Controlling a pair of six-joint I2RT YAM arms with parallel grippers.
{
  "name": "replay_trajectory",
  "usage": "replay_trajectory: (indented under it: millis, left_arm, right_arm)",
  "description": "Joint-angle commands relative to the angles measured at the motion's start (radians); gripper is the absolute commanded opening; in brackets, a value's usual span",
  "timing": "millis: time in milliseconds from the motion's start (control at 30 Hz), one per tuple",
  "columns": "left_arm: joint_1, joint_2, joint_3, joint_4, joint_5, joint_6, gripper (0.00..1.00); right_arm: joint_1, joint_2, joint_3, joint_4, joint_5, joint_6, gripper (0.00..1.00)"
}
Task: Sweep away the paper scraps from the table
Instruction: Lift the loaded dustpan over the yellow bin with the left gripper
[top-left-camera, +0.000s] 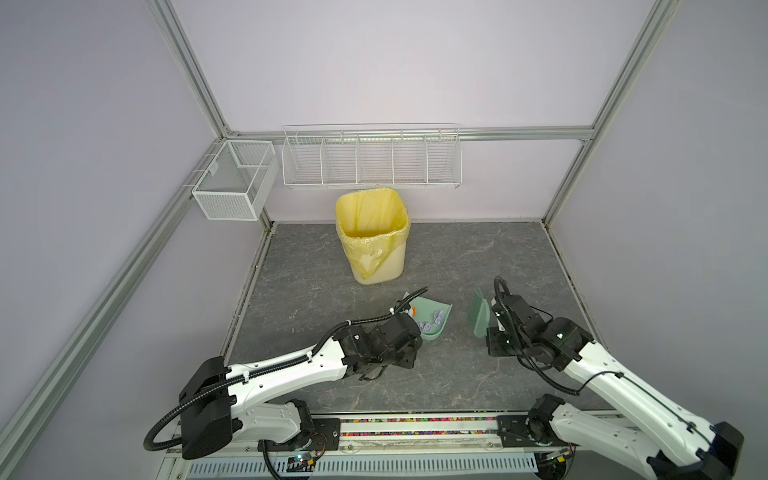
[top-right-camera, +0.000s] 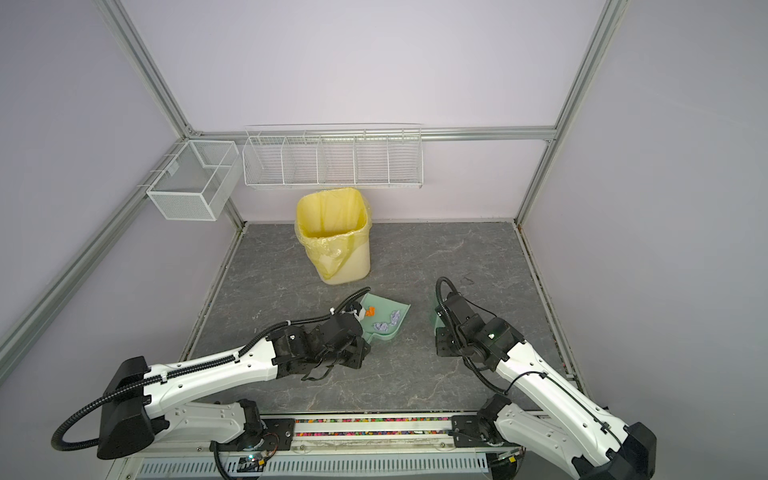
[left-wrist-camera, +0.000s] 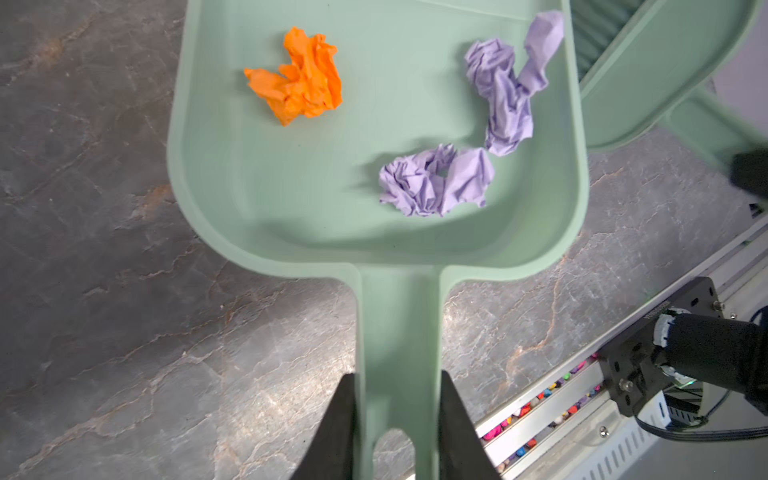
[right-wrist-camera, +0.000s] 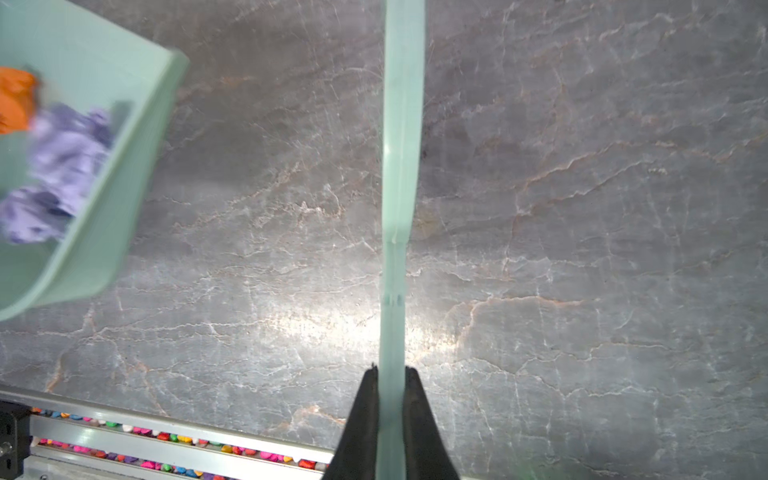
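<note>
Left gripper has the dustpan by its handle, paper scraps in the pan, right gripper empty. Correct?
No. The right gripper isn't empty: the right wrist view shows it shut on the handle of the mint-green brush. The rest stands: the left gripper holds the dustpan by its handle, paper scraps in the pan.

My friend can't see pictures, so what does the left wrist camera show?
A green dustpan holds paper scraps, one orange and some lilac. The left pincer grips its handle, with the grey table behind.
</note>
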Motion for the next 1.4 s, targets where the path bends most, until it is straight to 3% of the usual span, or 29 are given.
replay_trajectory:
  millis: [0, 300, 567, 967, 1367]
  left_arm:
    - [0.006, -0.028, 0.067, -0.026, -0.049, 0.041, 0.00]
    - [0.053, 0.040, 0.223, -0.107, -0.054, 0.097, 0.00]
    - [0.172, 0.090, 0.338, -0.128, 0.066, 0.119, 0.00]
    - [0.323, 0.258, 0.626, -0.223, 0.198, 0.193, 0.00]
    - [0.335, 0.385, 0.861, -0.276, 0.301, 0.209, 0.00]
  right_arm:
    - [-0.005, -0.027, -0.015, 0.031, -0.015, 0.046, 0.07]
    - [-0.003, -0.034, -0.033, 0.013, -0.042, 0.064, 0.07]
    - [-0.004, -0.089, -0.061, 0.006, -0.013, 0.066, 0.07]
    - [-0.005, -0.041, -0.046, 0.043, -0.007, 0.016, 0.07]
    - [-0.005, -0.009, -0.034, 0.052, 0.003, -0.025, 0.07]
